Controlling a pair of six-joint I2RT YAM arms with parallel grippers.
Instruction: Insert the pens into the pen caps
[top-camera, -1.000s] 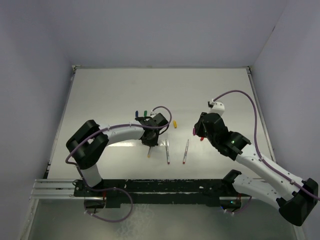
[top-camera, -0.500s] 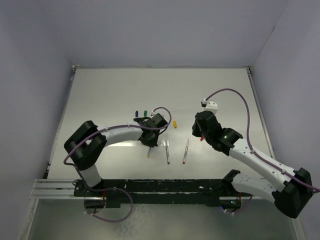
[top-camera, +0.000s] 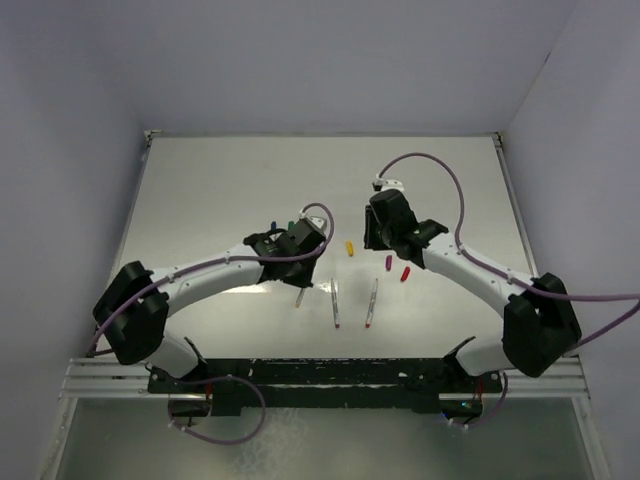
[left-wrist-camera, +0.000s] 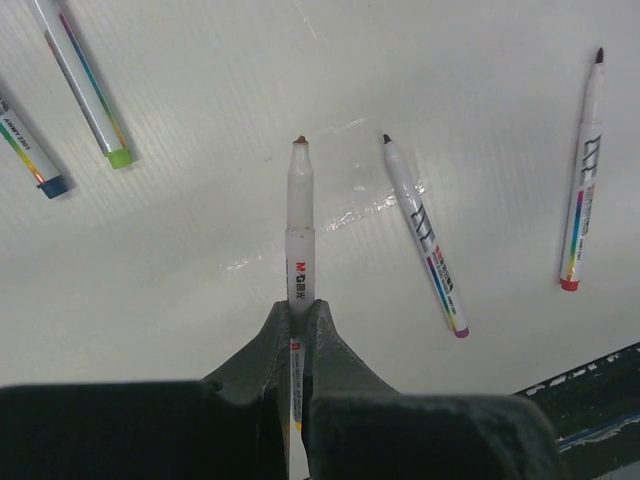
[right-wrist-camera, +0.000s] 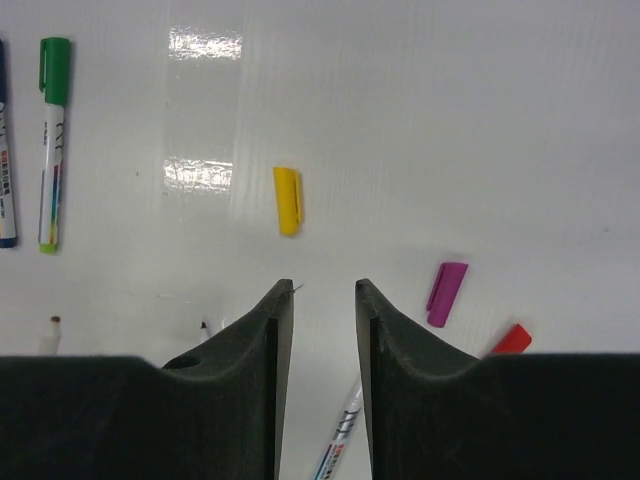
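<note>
My left gripper (left-wrist-camera: 298, 308) is shut on a pale pen (left-wrist-camera: 300, 230) whose bare tip points away from it, held above the table; in the top view the gripper (top-camera: 299, 270) has this pen (top-camera: 299, 294) sticking out toward the near edge. My right gripper (right-wrist-camera: 320, 290) is open and empty, a little short of the yellow cap (right-wrist-camera: 288, 200). The purple cap (right-wrist-camera: 446, 293) and red cap (right-wrist-camera: 511, 340) lie to its right. In the top view the right gripper (top-camera: 370, 238) is beside the yellow cap (top-camera: 349, 247). Two uncapped pens (top-camera: 335, 305) (top-camera: 371, 303) lie on the table.
Two capped pens, green (right-wrist-camera: 50, 140) and blue (right-wrist-camera: 5, 150), lie side by side at the left, also in the left wrist view (left-wrist-camera: 85, 85). The white table's raised edges (top-camera: 145, 200) run along the left, far and right sides. The black rail (top-camera: 320, 375) is at the near edge.
My right arm has swung a little to the left, moving its open gripper from beside the purple and red caps to beside the yellow cap. My left arm has lifted its gripper, still holding its pen.
</note>
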